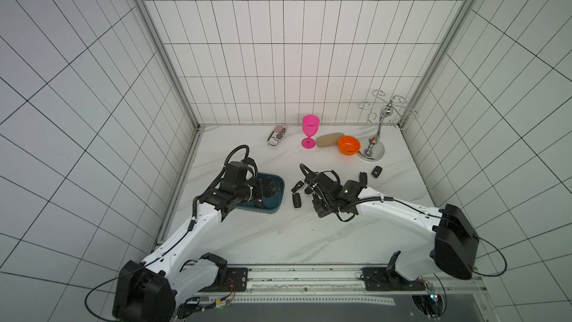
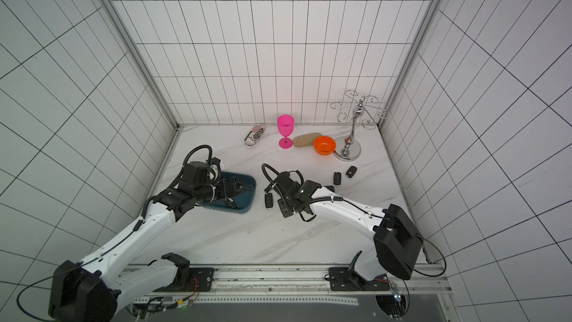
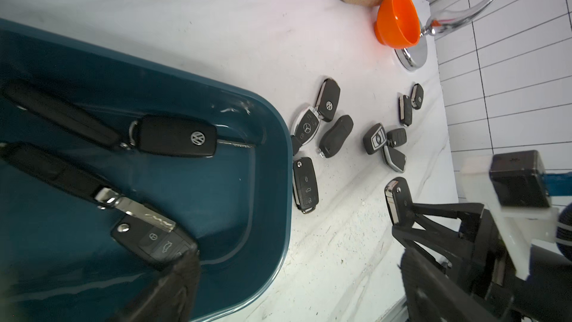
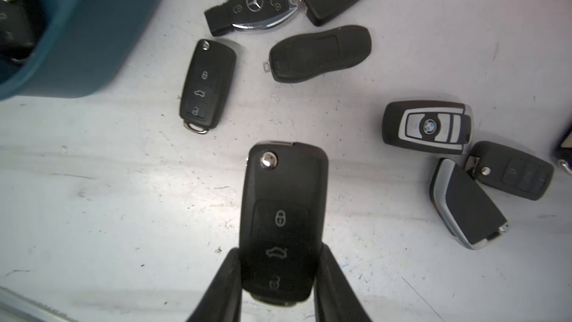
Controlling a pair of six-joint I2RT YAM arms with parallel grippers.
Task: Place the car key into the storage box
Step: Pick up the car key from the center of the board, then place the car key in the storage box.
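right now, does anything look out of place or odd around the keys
Only mildly: inside the shallow dark teal plastic storage box, the black VW-badged car key and a second black button-faced key beside it lie with bare metal blades sticking out rather than folded in. Nothing looks spilled or broken.

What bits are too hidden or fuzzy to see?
- Inside the storage box: top views, the left arm covers most of it.
- Most of that box: right wrist view, cut off by the edge, blurred.
- The car key in the right tool: top views, lost against the black tool.
- Badge on the far key: top views, too small.
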